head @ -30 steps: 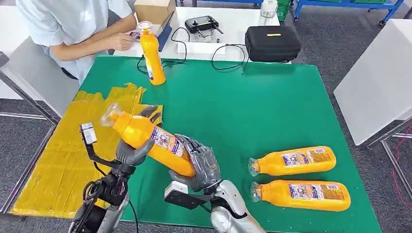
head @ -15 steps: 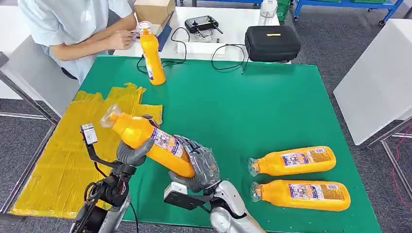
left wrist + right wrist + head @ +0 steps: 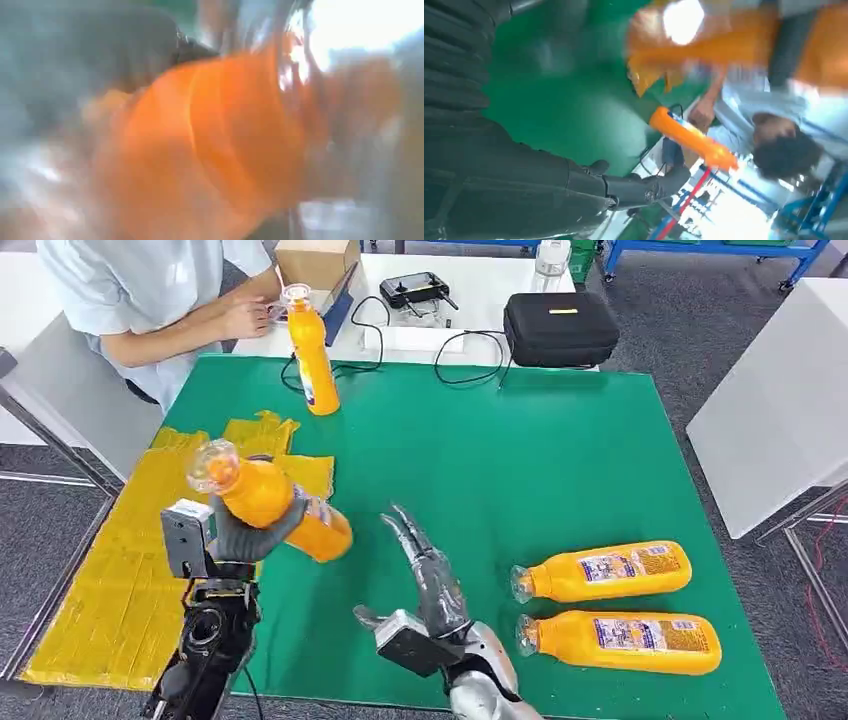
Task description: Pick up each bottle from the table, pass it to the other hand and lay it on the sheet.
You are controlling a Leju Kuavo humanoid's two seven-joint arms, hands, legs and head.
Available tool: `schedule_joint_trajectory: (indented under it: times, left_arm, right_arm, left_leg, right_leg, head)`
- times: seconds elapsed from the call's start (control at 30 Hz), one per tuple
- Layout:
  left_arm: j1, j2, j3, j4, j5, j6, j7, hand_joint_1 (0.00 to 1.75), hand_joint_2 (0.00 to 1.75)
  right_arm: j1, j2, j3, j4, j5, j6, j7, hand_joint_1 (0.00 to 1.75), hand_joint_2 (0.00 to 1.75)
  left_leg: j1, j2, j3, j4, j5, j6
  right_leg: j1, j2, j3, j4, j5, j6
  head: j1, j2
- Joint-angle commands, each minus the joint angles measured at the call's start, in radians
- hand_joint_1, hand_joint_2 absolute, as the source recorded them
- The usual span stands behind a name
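Handover done: bottle now in left hand alone, right hand released.

A second ago both hands were on the bottle [image 3: 268,502]; now the left hand [image 3: 245,535] grips it around the middle, cap end raised and tilted to the left, while the right hand [image 3: 425,565] has let go and stands with fingers straight and apart, holding nothing. The bottle has swung away from the right hand and hangs over the right edge of the yellow sheet [image 3: 110,570], not yet laid down. Judged: pass step complete, laying down is next. Right of the sheet, two more bottles [image 3: 605,572] [image 3: 625,642] lie on the green table [image 3: 500,460]; an upright bottle [image 3: 312,355] stands beyond the sheet, near a seated person [image 3: 160,300].
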State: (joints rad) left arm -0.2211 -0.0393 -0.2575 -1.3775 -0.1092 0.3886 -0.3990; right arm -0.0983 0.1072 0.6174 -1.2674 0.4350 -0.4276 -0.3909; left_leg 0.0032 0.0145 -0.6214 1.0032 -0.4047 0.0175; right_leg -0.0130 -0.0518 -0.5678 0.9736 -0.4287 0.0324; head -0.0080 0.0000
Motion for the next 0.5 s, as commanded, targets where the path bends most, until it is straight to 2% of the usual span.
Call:
schedule_joint_trajectory:
  times: [0.03,0.1,0.13,0.17,0.2,0.3,0.37,0.5]
  left_arm:
    - [-0.08,0.065,-0.02,0.077,-0.51,0.154,0.124,1.75,1.75]
    - [-0.091,0.075,-0.026,0.102,-0.764,0.215,0.224,1.75,1.75]
    - [-0.108,0.097,-0.035,0.133,-1.003,0.22,0.32,1.75,1.75]
    - [-0.127,0.121,-0.042,0.165,-1.24,0.194,0.426,1.75,1.75]
    - [-0.155,0.145,-0.059,0.215,-1.387,0.164,0.483,1.75,1.75]
    - [-0.169,0.149,-0.055,0.246,-1.382,0.181,0.478,1.75,1.75]
    - [-0.169,0.149,-0.055,0.246,-1.382,0.181,0.478,1.75,1.75]
    - [-0.168,0.147,-0.056,0.247,-1.382,0.182,0.478,1.75,1.75]
  right_arm:
    - [0.084,-0.033,-0.17,-0.256,-0.051,0.039,-0.012,0.0,1.75]
    - [0.093,-0.024,-0.189,-0.282,-0.058,0.041,-0.021,0.0,1.75]
    - [0.099,-0.02,-0.202,-0.307,-0.081,0.057,-0.023,0.0,1.75]
    - [0.1,-0.018,-0.211,-0.325,-0.106,0.08,-0.022,0.0,1.75]
    - [0.106,-0.014,-0.224,-0.348,-0.119,0.089,-0.021,0.0,1.75]
    - [0.108,-0.015,-0.228,-0.357,-0.12,0.095,-0.017,0.0,1.75]
    - [0.108,-0.015,-0.228,-0.357,-0.12,0.095,-0.017,0.0,1.75]
    - [0.111,-0.013,-0.227,-0.353,-0.12,0.094,-0.018,0.0,1.75]
  left_leg:
    - [0.001,-0.005,0.001,0.001,0.0,-0.001]
    - [0.001,-0.003,0.002,0.001,-0.001,-0.001]
    - [0.001,-0.001,0.001,0.0,-0.001,-0.001]
    - [0.0,-0.001,0.0,0.0,0.0,0.0]
    - [0.001,-0.001,0.001,0.0,0.0,-0.001]
    - [0.001,-0.004,0.002,0.0,0.0,-0.001]
    - [0.001,0.0,0.0,0.0,0.001,0.0]
    - [0.001,-0.002,0.002,0.0,0.001,-0.001]
  right_leg:
    - [0.0,-0.002,0.002,0.001,-0.002,-0.001]
    - [0.0,0.001,0.003,0.0,-0.001,-0.001]
    - [0.0,0.002,0.002,0.0,-0.001,-0.001]
    - [0.0,0.001,0.0,0.0,0.0,0.0]
    - [0.0,0.002,0.002,0.0,-0.001,-0.001]
    - [0.0,0.0,0.003,0.0,-0.001,-0.001]
    - [0.0,0.002,0.001,0.0,0.0,-0.001]
    - [0.0,0.002,0.002,0.0,0.0,-0.001]
  head:
    - [0.0,0.0]
    - [0.0,0.0]
    - [0.0,0.0]
    - [0.001,0.0]
    - [0.0,0.0]
    - [0.001,0.0]
    - [0.0,0.0]
    - [0.0,0.0]
